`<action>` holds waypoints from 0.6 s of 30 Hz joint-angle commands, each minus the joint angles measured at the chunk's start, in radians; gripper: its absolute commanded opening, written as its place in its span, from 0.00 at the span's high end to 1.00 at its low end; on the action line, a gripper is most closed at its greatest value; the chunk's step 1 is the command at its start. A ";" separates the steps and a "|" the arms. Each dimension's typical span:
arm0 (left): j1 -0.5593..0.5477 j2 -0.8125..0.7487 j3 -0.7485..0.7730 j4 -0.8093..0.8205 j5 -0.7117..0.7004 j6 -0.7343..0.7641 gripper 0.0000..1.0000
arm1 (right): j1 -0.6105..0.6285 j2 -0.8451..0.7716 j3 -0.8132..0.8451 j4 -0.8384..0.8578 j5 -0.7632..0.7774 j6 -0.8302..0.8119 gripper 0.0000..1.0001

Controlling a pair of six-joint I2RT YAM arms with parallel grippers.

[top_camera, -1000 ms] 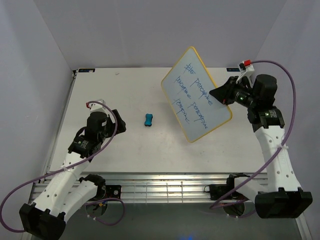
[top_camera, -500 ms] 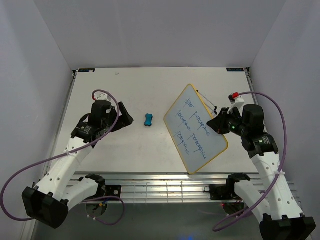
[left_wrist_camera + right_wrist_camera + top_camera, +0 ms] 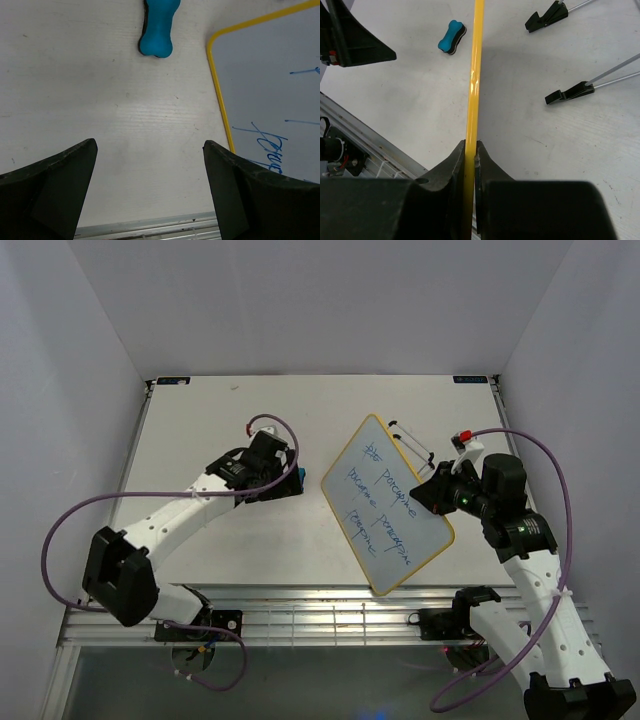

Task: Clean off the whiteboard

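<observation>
Yellow-tan frame edge (image 3: 472, 75), seen side-on, runs straight up the right wrist view from the right gripper (image 3: 470, 152), whose two dark fingers are clenched on it from either side. So the whiteboard (image 3: 385, 505) is grasped by its right-hand rim. From above it stands tilted over the right-centre of the table (image 3: 200, 430), with its written face turned toward the left arm and its near corner close to the front rail (image 3: 300, 605). Whether that corner touches the table cannot be told.

Past the claw, the right wrist camera shows plainly what the overhead one barely catches: two black-tipped wire feet (image 3: 570, 92) of a separate stand behind the board, each with its shadow on the table.

The left gripper (image 3: 150, 165) is released, its jaws spread wide with bare table between them. Its camera takes in the board's rounded corner and some blue handwriting just to the right. Farther off lies the blue eraser (image 3: 157, 27), bone-shaped with a dark underside, flat on the table near the frame but apart from it.

From overhead the eraser is mostly hidden behind the left gripper, showing only as a blue sliver. Only that view shows the whole board face, with its several lines of blue writing.
</observation>
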 commanded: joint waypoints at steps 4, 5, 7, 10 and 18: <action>-0.056 0.105 0.136 -0.007 -0.046 -0.019 0.02 | 0.012 -0.049 0.013 0.060 -0.028 -0.089 0.92; -0.057 0.107 0.150 -0.013 -0.029 -0.022 0.02 | 0.014 -0.053 0.010 0.058 -0.027 -0.088 0.92; -0.057 0.098 0.178 -0.022 -0.022 -0.035 0.02 | 0.014 -0.061 -0.008 0.081 -0.022 -0.069 0.92; -0.057 0.040 0.174 -0.030 -0.102 -0.051 0.02 | 0.014 -0.052 -0.044 0.107 -0.025 -0.057 0.92; -0.041 -0.105 0.081 -0.049 -0.272 -0.039 0.02 | 0.014 -0.063 -0.065 0.139 0.001 -0.060 0.92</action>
